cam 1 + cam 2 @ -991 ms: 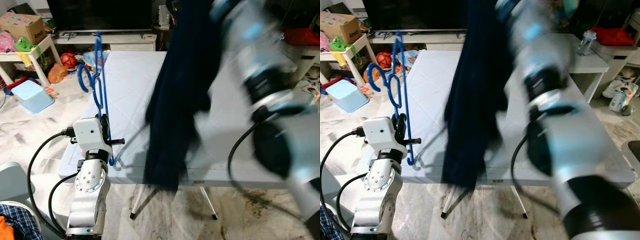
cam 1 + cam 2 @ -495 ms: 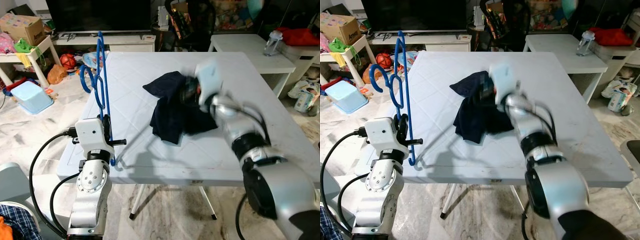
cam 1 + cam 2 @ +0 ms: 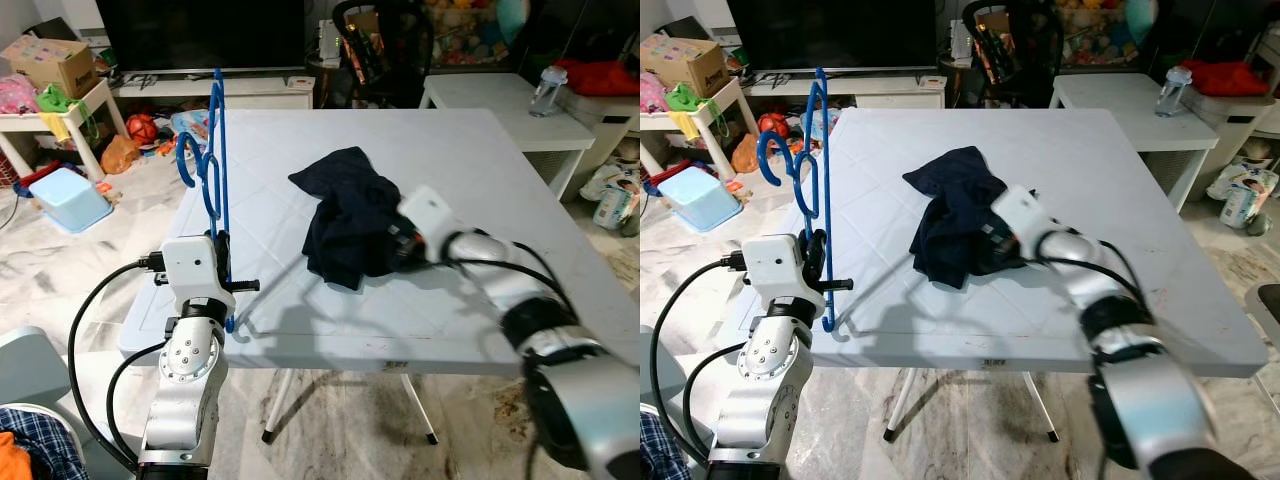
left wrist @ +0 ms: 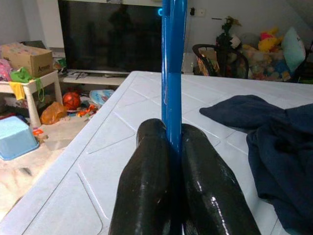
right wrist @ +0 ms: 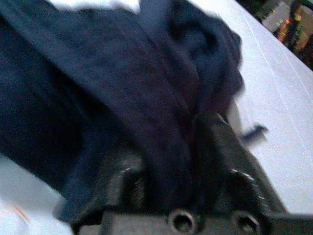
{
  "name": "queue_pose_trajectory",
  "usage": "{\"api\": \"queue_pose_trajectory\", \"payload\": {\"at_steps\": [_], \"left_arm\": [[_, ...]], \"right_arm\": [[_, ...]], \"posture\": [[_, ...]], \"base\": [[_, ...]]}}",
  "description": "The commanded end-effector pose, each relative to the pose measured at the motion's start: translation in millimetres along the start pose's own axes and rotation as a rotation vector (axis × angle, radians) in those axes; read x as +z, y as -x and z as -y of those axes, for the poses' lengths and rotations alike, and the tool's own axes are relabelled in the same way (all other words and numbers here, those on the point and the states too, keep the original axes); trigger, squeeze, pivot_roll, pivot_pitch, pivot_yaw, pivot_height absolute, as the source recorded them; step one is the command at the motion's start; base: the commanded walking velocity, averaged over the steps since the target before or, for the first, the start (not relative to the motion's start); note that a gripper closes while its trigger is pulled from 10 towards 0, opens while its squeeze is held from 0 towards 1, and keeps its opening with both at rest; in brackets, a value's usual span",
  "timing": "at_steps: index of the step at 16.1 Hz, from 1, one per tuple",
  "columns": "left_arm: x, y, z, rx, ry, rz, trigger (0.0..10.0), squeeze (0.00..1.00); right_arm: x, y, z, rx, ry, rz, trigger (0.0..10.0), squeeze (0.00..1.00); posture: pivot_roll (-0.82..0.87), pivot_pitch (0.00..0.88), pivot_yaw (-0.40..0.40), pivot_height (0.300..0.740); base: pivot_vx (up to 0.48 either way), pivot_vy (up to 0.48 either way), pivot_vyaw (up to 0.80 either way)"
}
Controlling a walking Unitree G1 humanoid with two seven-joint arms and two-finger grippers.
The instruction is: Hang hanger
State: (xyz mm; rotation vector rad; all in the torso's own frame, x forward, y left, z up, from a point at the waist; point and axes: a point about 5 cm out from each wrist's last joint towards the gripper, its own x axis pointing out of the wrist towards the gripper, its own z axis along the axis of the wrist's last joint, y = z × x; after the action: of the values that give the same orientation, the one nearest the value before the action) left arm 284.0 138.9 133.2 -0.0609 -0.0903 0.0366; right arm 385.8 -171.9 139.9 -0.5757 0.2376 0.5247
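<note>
Left claw [image 4: 172, 161] pinches blue hanger [image 3: 212, 170] | right claw [image 5: 171, 171] blurred, grips dark garment [image 3: 345, 210]

This is looking like a lived-in home, a living room doubling as a play area. A big dark TV [image 3: 200, 30] is sitting on a low white stand [image 3: 215, 88] at the back. A white folding table [image 3: 480, 180] is standing in the middle on a marble floor [image 3: 60, 260]. Toys are lying around: a red ball [image 3: 141, 127], a blue bin [image 3: 68, 197], a cardboard box [image 3: 50, 62] on a small white table [image 3: 75, 105], and plush toys [image 4: 271, 41] are piling up in the far corner.
</note>
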Motion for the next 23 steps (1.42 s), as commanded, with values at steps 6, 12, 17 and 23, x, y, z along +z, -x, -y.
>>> {"api": "queue_pose_trajectory", "payload": {"at_steps": [6,12,17,23], "left_arm": [[-32,7.0,-0.9,-0.008,0.016,-0.170,10.0,0.00],[-33,9.9,-1.3,-0.041,0.031,-0.188,10.0,0.00],[-36,11.4,4.0,-0.083,0.038,-0.207,10.0,0.00],[-10,14.7,9.4,-0.134,0.039,-0.106,10.0,0.00]], "right_arm": [[-31,34.2,42.2,-0.226,0.027,-0.091,10.0,1.00],[-42,53.9,20.6,0.164,-0.006,-0.074,10.0,1.00],[-27,76.0,2.4,0.456,-0.047,0.037,10.0,1.00],[-20,72.3,-9.4,0.161,-0.286,0.250,10.0,1.00]], "posture": [[-0.09,0.000,0.001,0.740],[-0.10,0.000,0.003,0.740],[-0.10,0.000,0.008,0.740],[-0.10,0.000,0.011,0.740]], "base": [[0.000,0.000,0.00],[0.000,0.000,0.00],[0.000,0.000,0.00],[0.000,0.000,0.00]]}}
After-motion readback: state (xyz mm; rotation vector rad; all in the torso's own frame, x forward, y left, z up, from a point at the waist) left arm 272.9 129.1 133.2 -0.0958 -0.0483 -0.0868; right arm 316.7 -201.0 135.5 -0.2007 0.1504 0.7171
